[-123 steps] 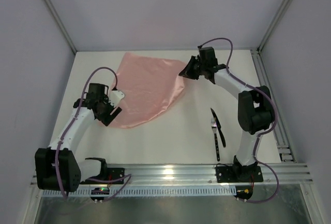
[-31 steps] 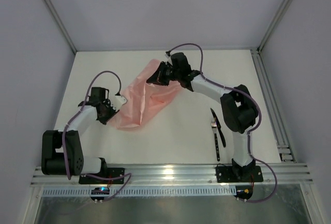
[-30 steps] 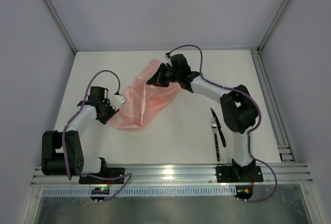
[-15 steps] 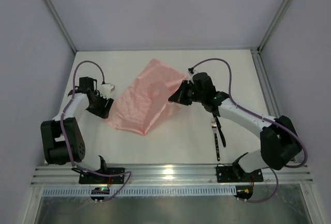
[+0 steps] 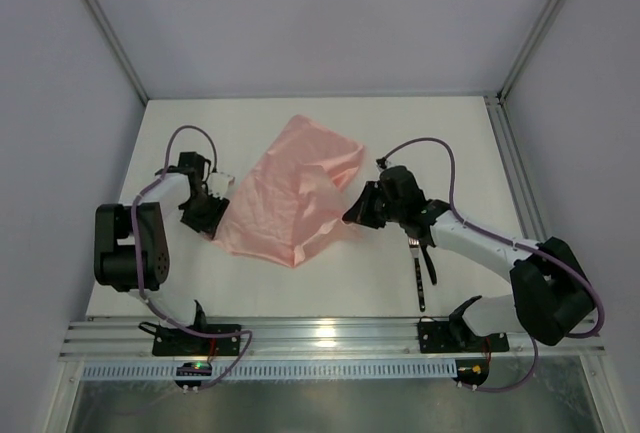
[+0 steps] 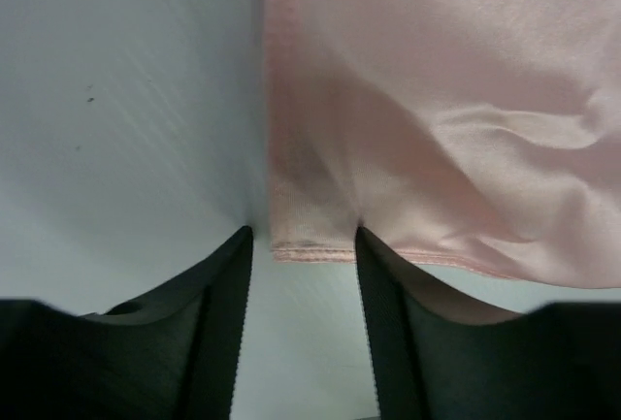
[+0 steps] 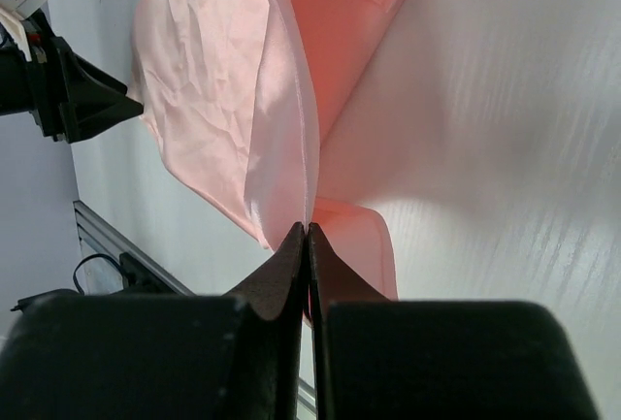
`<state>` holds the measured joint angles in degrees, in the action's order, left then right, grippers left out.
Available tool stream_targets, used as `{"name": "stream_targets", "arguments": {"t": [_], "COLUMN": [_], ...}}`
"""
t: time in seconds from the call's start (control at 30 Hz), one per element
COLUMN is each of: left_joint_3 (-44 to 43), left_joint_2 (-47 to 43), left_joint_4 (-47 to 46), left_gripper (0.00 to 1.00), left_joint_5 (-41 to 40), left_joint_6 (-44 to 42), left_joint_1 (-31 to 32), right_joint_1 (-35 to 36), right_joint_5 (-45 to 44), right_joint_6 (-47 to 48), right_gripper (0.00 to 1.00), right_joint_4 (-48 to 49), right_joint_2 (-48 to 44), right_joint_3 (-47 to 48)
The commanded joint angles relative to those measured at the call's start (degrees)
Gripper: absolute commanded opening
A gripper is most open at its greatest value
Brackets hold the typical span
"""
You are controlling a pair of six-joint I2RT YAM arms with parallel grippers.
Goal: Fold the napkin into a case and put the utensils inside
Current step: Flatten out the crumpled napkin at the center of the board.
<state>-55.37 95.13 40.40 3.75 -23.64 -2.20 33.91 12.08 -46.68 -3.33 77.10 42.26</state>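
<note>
At napkin (image 5: 290, 193) edge, right arm (image 5: 470, 238) outstretched.

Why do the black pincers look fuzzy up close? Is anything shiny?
Left wrist view: the left pincer sits too near the lens, so it blurs; the napkin hem is sharper. Top view: light glares off the metal rail.

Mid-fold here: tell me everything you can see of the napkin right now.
The napkin is a thin salmon-pink cloth with a slight sheen, a stitched hem and many creases. It lies mostly flat on the white table, set diagonally, with its right part drawn up into a raised fold. The right tool is shut on that fold's edge. At the left corner the left tool stands open, its fingers either side of the corner, not clamped.
</note>
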Motion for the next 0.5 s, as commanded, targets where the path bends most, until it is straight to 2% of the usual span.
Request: {"name": "stream_targets", "arguments": {"t": [0.0, 0.03, 0.1, 0.2, 0.37, 0.47], "left_joint_3": [0.7, 0.9, 1.2, 1.8, 1.1, 0.3], "left_joint_2": [4.0, 4.5, 5.8, 5.7, 0.2, -7.3], "left_joint_4": [-0.2, -0.1, -0.1, 0.6, 4.3, 9.9], "left_gripper": [0.44, 0.32, 0.24, 0.00, 0.00, 0.00], "left_joint_5": [-1.7, -3.1, -3.2, 0.7, 12.8, 16.6], "left_joint_6": [3.0, 3.2, 2.9, 2.7, 1.4, 0.1], "left_joint_1": [1.6, 1.5, 1.6, 1.6, 1.6, 0.3], "right_joint_1": [0.4, 0.4, 0.4, 0.4, 0.4, 0.4], "right_joint_5": [-1.7, -1.7, -2.1, -2.7, -2.8, -2.3], "right_joint_6": [0.0, -0.3, -0.5, -0.6, 0.3, 1.5], "right_gripper": [0.04, 0.04, 0.04, 0.04, 0.04, 0.04], "right_joint_4": [2.1, 2.2, 2.2, 1.6, -2.5, -8.6], "right_joint_2": [-2.8, -3.4, -4.1, -5.3, -8.3, -12.2], "right_joint_3": [-0.6, -0.8, -1.1, -1.5, -1.7, -1.7]}}
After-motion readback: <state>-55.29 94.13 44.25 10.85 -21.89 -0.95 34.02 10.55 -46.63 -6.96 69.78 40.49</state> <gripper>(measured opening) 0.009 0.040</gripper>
